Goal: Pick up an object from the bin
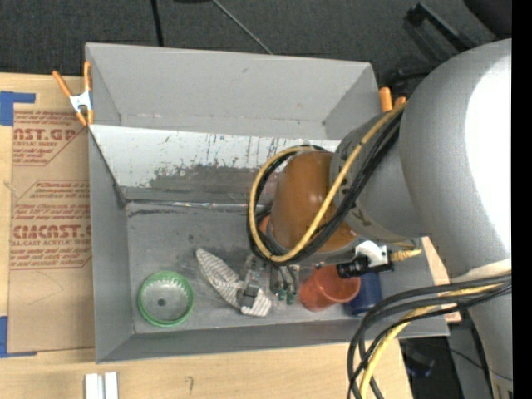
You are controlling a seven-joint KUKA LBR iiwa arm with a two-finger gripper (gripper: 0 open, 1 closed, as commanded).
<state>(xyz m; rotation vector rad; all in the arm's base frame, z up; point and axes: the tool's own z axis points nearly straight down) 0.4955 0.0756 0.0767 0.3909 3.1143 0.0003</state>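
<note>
Grey metal walls of the bin take up the middle of the frame, with a scuffed floor toward the lower edge. My arm comes in from the right, big and pale. The orange cover sits at its wrist, with yellow and black cables looped round it.

Below that cover, at lower centre, my gripper is low over the floor. It is right at the lower right end of a crumpled white piece with grey stripes, which looks like cloth or paper. Whether the gripper is clenched or released I cannot tell. Just to its right stands a red cup. A green round lid lies well apart at lower left, and a small blue thing is just beside the cup at its right.

I judge the striped piece the one to take. It looks soft, so I should close on a bunched fold rather than a flat edge. I should also stay clear of the red cup and lift straight up, watching that the piece comes away with me.
</note>
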